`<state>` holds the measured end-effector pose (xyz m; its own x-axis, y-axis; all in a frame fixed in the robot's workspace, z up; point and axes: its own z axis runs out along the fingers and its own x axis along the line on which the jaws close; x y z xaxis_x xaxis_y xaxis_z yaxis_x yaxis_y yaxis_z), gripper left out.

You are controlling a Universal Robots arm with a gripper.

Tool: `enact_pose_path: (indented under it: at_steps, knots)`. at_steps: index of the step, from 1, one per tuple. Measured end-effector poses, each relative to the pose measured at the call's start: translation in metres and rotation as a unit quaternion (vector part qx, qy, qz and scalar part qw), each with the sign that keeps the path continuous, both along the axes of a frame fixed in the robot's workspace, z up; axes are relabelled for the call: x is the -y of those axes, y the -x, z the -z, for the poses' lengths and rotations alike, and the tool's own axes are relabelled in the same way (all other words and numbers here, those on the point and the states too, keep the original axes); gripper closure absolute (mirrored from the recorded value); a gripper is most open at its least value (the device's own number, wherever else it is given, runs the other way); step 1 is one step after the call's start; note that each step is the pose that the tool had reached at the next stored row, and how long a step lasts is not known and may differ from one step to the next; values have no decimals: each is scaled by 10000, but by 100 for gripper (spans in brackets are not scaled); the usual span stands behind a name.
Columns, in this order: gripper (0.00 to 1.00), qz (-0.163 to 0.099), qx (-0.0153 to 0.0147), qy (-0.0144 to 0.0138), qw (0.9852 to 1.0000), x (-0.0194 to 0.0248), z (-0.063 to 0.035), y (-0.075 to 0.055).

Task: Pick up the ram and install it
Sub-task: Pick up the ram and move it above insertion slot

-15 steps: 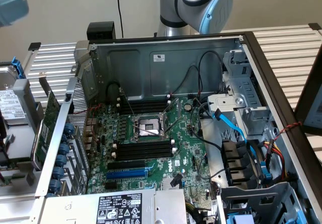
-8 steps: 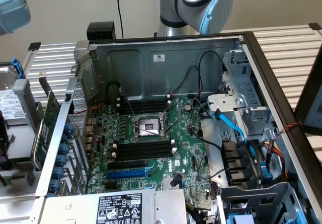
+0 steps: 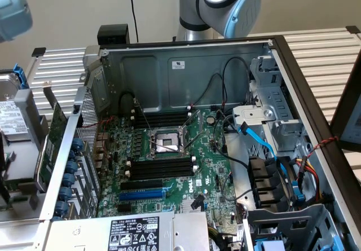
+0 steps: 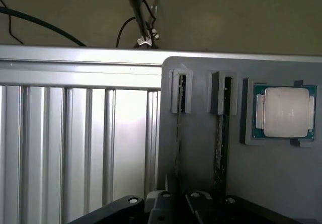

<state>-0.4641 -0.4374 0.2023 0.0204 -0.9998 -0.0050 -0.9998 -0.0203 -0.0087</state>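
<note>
"Since you're standing right there, where's the ram (image 4: 178, 143) at?" – lurker

"It's up on edge in the grey holder (image 4: 282, 183), in the slot closest to the holder's edge, the one next to the slatted table (image 4: 75, 143). Not in the computer yet lol." – onlooker

"And the gripper (image 4: 178, 200)?" – lurker

"Right down at the holder, over that same slot. The fingers (image 4: 162, 205) are pinched in narrow, one on each side of the stick, and from here they look clamped on it. The stick is upright and seated in its slot." – onlooker

"Anything else in that holder?" – lurker

"Yeah, a second stick (image 4: 220, 143) in the next slot over. It's also on edge, just beside the first but not touching. Past that, farther from the holder's table-side edge, a processor chip (image 4: 286, 112) lies flat in its own recess. There's also the open computer case (image 3: 152, 70) with its black memory slots (image 3: 161, 166). Can't tell how it lines up with the holder." – onlooker
</note>
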Motion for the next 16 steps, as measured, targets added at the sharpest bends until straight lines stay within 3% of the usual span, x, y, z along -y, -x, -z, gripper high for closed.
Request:
enact_pose_path:
  at_steps: [1, 4, 16]
  knots:
    - [87, 4, 0, -3, 10000, 5, -4, 0]
    - [88, 16, 0, -7, 10000, 14, -87, 1]
    - [88, 42, 0, -7, 10000, 66, -579, -4]
